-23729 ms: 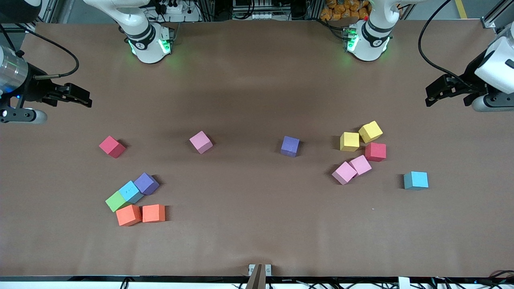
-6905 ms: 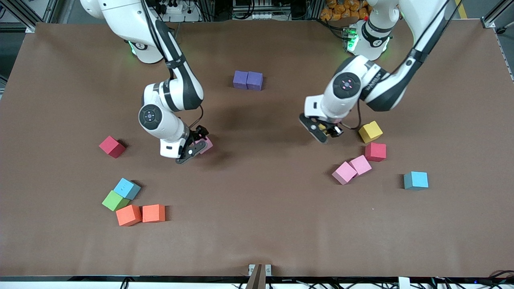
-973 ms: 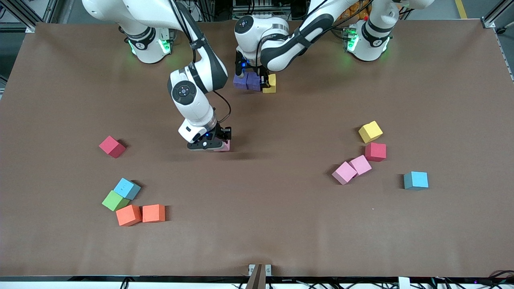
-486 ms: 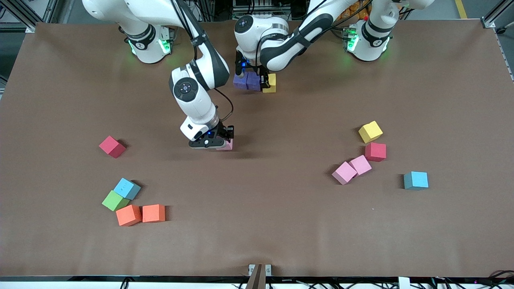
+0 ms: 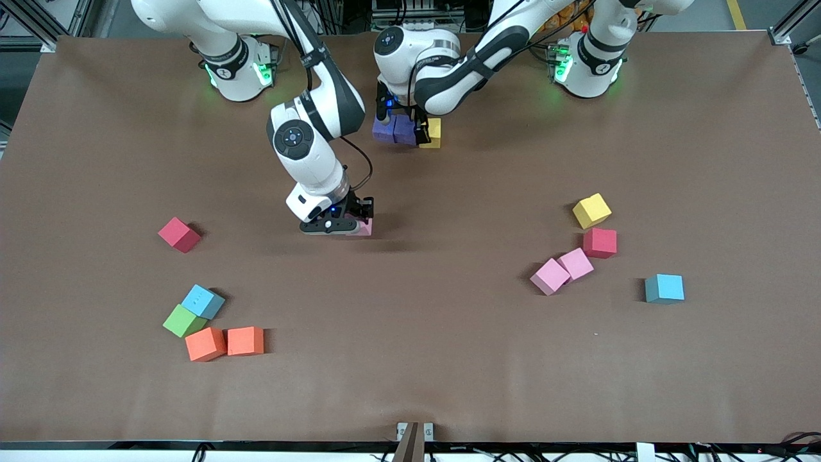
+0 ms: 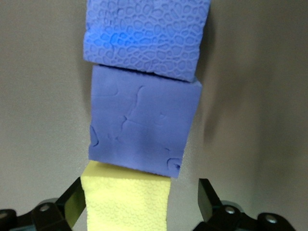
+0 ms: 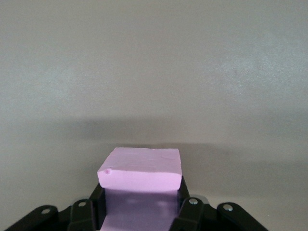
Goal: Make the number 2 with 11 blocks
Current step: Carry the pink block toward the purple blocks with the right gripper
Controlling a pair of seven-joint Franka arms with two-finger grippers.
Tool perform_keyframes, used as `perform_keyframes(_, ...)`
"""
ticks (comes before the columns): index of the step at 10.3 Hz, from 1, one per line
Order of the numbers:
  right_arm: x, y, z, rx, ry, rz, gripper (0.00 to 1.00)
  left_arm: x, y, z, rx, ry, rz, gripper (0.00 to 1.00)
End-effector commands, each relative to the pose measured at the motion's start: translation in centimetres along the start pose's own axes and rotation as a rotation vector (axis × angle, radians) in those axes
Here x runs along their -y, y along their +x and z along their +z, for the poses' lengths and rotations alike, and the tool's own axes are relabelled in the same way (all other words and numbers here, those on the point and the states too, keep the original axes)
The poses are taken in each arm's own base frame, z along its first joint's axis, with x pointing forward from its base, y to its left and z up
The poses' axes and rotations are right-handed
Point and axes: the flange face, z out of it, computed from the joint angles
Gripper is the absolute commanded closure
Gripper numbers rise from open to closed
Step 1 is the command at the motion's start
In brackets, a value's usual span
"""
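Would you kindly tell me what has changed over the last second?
The left gripper has opened and let go of the yellow block, now beside the two purple blocks. The right gripper, still shut on a pink block, shifted slightly. The loose blocks stayed put.

Front camera high across the table (image 5: 449, 359), facing both bases; each wrist camera looks close past its fingers, the left sharing the purple-yellow row (image 6: 144, 120), the right sharing the pink block (image 7: 142, 173).
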Motion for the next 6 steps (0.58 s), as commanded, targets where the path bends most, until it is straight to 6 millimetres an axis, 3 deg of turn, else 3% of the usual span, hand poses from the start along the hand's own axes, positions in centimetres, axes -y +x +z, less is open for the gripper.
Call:
perform_keyframes(1,0.0,-0.3,-1.2,0.003,0.003,0.017,0.79,0.2,0.2,-0.7,-0.004,0.039,-0.009,0.00)
perform_keyframes(6,1.2,-1.3,-1.5,0.021,0.001,0.070,0.79,0.8,-0.2,-2.1,-0.020,0.056,-0.019,0.00)
